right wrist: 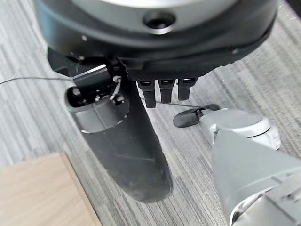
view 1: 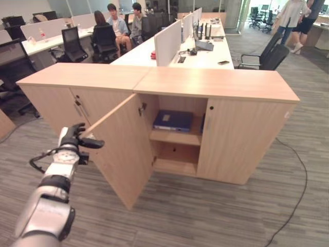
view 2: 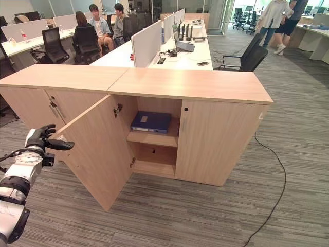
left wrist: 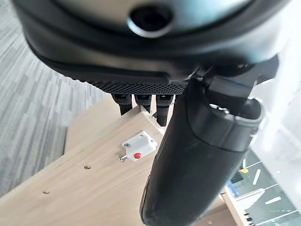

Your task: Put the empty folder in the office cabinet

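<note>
a low wooden office cabinet (view 1: 216,85) stood ahead of the robot, office desks (view 1: 200,51) and seated people (view 1: 119,23) well beyond it. its cabinet door (view 1: 121,149) swung wide open toward the robot. the left hand (view 1: 77,139) was at the door's outer edge, fingers (left wrist: 141,101) hooked over the edge and thumb (left wrist: 197,160) lying along the inner face near a white catch (left wrist: 138,147). past the hand, inside, a blue folder (view 1: 173,120) lay flat on the upper shelf (view 1: 177,137). the right hand (right wrist: 117,136) hung over the grey carpet (right wrist: 28,113), its fingers relaxed, holding nothing.
</note>
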You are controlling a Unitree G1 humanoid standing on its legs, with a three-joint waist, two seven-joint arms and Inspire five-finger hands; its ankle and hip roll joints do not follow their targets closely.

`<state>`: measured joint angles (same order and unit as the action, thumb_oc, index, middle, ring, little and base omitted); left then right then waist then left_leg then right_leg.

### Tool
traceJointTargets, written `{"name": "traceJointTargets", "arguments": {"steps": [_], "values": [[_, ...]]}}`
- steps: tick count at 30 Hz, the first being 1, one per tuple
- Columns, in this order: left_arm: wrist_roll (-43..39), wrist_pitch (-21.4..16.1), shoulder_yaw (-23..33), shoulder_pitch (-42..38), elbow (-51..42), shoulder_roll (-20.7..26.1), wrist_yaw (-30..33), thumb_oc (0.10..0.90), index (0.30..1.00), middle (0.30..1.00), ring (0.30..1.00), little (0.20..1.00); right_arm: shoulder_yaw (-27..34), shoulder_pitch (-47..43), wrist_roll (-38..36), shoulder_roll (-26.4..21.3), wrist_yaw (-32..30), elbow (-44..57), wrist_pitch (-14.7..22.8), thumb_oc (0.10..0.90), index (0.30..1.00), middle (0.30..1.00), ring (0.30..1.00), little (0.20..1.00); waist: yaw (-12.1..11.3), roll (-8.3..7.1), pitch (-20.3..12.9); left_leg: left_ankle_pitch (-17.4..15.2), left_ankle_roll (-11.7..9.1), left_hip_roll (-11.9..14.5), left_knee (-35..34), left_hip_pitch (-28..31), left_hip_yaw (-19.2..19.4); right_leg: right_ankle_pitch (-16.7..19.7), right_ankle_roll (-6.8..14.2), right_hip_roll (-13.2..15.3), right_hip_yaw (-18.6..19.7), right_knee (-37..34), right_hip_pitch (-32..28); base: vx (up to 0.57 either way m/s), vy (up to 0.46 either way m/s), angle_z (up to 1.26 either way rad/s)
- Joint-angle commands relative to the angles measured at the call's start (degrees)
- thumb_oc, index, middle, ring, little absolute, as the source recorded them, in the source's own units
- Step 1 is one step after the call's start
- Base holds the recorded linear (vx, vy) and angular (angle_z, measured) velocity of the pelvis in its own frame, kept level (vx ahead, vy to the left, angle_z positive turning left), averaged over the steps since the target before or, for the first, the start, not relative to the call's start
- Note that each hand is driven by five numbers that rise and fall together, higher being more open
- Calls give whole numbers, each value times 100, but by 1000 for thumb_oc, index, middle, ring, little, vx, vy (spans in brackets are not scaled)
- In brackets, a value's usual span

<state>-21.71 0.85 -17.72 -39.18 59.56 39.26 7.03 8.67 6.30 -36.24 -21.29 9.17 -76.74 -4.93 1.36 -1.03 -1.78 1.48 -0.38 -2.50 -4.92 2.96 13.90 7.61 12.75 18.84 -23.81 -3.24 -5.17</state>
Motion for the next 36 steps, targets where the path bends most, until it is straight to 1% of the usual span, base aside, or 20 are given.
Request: {"name": "traceJointTargets", "arguments": {"steps": [1,3,4,5,6,8,10,15,16,17,19,20,21,24,28,30,31,32,34,36], "values": [[62,-754,-148,-616,-805,-1357,-653,800,900,900,900,900,-132,-442,-264,-23,-111,-358,191,800,900,900,900,900,459,39,-224,-720,-217,262,-8,499,161,221,216,14,-80,-105,430,-4,-18,16],[117,-750,-239,-201,-1256,-1667,-711,800,900,900,900,900,-79,-462,-307,8,-129,-394,189,800,900,900,900,900,431,23,-200,-723,-207,261,-8,506,143,207,204,16,-95,-105,416,-36,-8,11],[49,-764,-269,35,-1558,-1788,-781,800,900,900,900,900,-28,-489,-341,24,-148,-423,188,800,900,900,900,900,417,-25,-171,-624,-174,220,-8,460,200,283,161,72,-170,-97,454,-74,-7,11],[-154,-755,-266,369,-1907,-1977,-847,800,900,900,900,900,19,-475,-378,66,-167,-458,187,800,900,900,900,900,388,-42,-163,-622,-163,215,-8,452,192,284,154,81,-182,-98,455,-77,-11,7],[-525,-756,-271,887,-2434,-2304,-1017,800,900,900,900,900,100,-511,-373,105,-208,-548,186,800,900,900,900,900,350,-64,-126,-630,-150,212,-8,454,174,269,142,84,-199,-101,440,0,0,0],[-1062,-732,-327,1443,-3020,-2629,-1199,800,900,900,900,900,170,-543,-429,178,-234,-600,167,800,900,900,900,900,306,-85,-83,-637,-138,212,-8,447,149,252,126,81,-218,-102,430,-8,-7,2],[-1188,-631,-714,1889,-3703,-2784,-1513,800,900,900,900,900,232,-608,-491,236,-276,-669,182,800,900,900,900,900,268,-92,-38,-645,-122,211,-8,429,113,232,115,77,-223,-100,426,-19,-12,9],[-1901,-366,-1506,2121,-4975,-2901,-1799,800,900,900,900,900,473,-736,-1313,390,-457,-659,194,800,900,900,900,900,239,-87,80,-650,-104,223,-8,389,39,195,110,58,-236,-98,421,-34,-19,-5],[-1905,-357,-1512,2126,-4992,-2892,-1792,800,900,900,900,900,476,-734,-1316,395,-461,-656,193,800,900,900,900,900,233,-91,82,-651,-105,224,-8,391,41,195,110,57,-234,-98,419,-40,-21,-8],[-2104,-272,-1820,1952,-5405,-2893,-1857,800,900,900,900,900,533,-777,-1680,444,-537,-629,217,800,900,900,900,900,258,-65,111,-653,-105,228,-8,380,19,182,110,42,-231,-96,420,-36,-23,-13],[-2116,-262,-2076,1722,-5693,-2819,-1941,800,900,900,900,900,543,-813,-1838,435,-586,-609,247,800,900,900,900,900,302,-49,114,-668,-105,231,-8,394,29,168,109,25,-201,-100,424,-29,-17,-16],[-2118,-258,-2079,1720,-5701,-2813,-1937,800,900,900,900,900,547,-817,-1840,438,-587,-610,247,800,900,900,900,900,296,-52,119,-669,-105,232,-8,397,32,168,108,24,-198,-100,423,-12,-17,-14],[-2442,-221,-2268,1564,-5887,-2859,-1988,800,900,900,900,900,504,-839,-1920,439,-625,-649,231,800,900,900,900,900,352,-32,112,-671,-117,241,-8,411,56,158,104,9,-161,-105,436,-5,-24,-17],[-2784,-184,-2480,1360,-6128,-2888,-2060,800,900,900,900,900,427,-887,-1891,421,-645,-719,241,800,900,900,900,900,405,-15,109,-665,-144,272,-8,430,107,138,85,-32,-115,-111,448,-5,-38,-19],[-2901,-242,-2451,1324,-6107,-2871,-2074,800,900,900,900,900,348,-865,-1822,441,-632,-741,228,800,900,900,900,900,462,-7,116,-650,-184,325,-8,441,144,93,50,-90,-44,-118,462,-6,-44,-3],[-2975,-231,-2387,1506,-5788,-2895,-2075,800,900,900,900,900,277,-850,-1782,442,-594,-725,226,800,900,900,900,900,488,1,125,-629,-221,375,-8,445,179,52,11,-139,4,-121,469,-2,-92,-6],[-2741,-240,-2340,1708,-5656,-2736,-2134,800,900,900,900,900,289,-847,-1695,404,-585,-748,249,800,900,900,900,900,486,29,128,-613,-252,433,-8,445,196,-7,-24,-195,37,-124,466,0,-85,-8],[-2737,-240,-2339,1718,-5661,-2731,-2136,800,900,900,900,900,285,-844,-1694,407,-583,-750,250,800,900,900,900,900,488,28,122,-614,-255,437,-8,445,198,-9,-27,-199,38,-124,467,9,-92,-10],[-2436,-236,-2112,2225,-5513,-2430,-2197,800,900,900,900,900,366,-851,-1589,321,-537,-806,250,800,900,900,900,900,460,63,151,-567,-301,522,-8,429,216,-89,-82,-277,83,-125,466,8,-89,-17],[-2119,-251,-1854,2726,-5341,-2311,-2224,800,900,900,900,900,393,-834,-1522,330,-516,-858,267,800,900,900,900,900,428,93,153,-516,-361,635,-8,414,224,-181,-146,-371,114,-124,473,12,-129,-15]]}}
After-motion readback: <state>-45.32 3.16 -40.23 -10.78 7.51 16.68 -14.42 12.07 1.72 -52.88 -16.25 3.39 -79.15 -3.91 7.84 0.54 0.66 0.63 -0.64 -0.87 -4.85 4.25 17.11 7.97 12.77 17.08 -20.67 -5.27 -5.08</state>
